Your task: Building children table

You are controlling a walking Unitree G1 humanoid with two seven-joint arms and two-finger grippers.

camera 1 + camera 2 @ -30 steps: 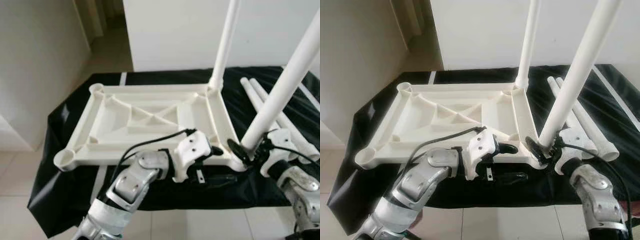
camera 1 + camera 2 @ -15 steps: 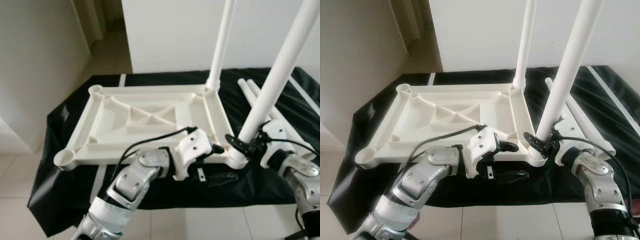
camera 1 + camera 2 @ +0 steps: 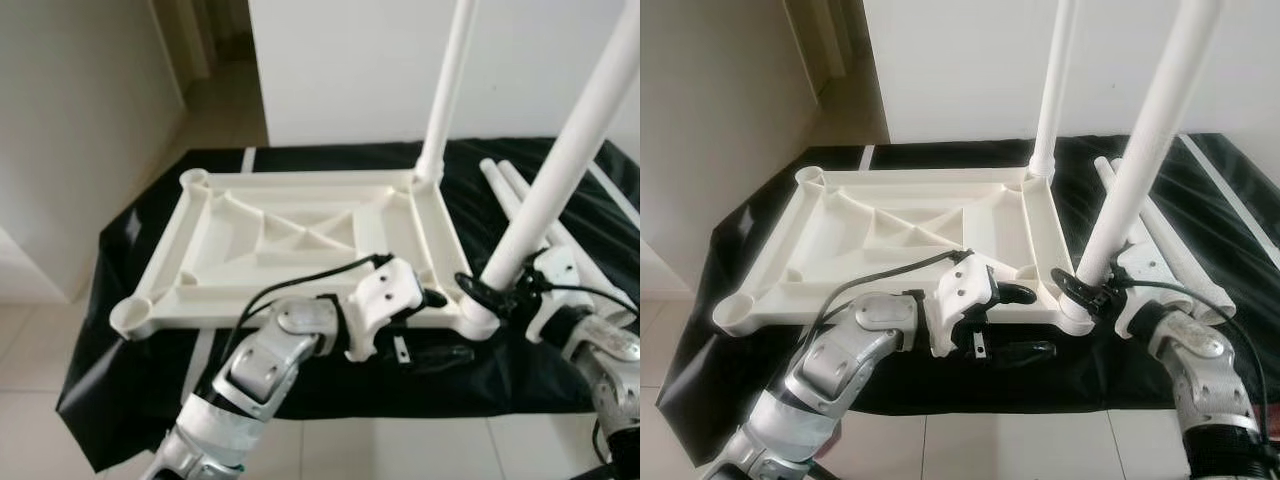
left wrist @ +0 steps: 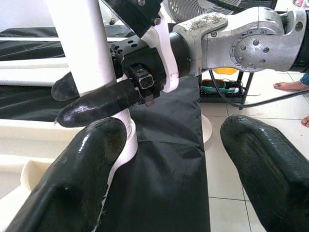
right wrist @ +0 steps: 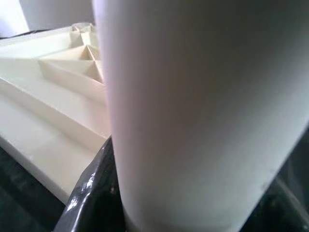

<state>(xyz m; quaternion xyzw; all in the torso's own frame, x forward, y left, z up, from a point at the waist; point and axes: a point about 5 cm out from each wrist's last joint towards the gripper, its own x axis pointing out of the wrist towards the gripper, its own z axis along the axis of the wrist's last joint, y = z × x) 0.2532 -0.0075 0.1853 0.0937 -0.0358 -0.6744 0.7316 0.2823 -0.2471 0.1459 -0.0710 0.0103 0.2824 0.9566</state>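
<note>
Straighter than a second ago, the leg (image 3: pixel 1137 170) at frame right rises from the tabletop's (image 3: pixel 890 235) corner socket, right gripper (image 3: pixel 1087 290) clamped low; left gripper (image 3: pixel 1025 320) gapes beside.

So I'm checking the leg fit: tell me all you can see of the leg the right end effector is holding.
The leg is a plain white tube, plastic by its look, long and smooth. It leans, its top tilted toward the robot's right. Its foot sits at the near right corner socket of the upturned tabletop. The right end effector is shut around it just above the socket. Whether it is fully seated cannot be told.
</note>
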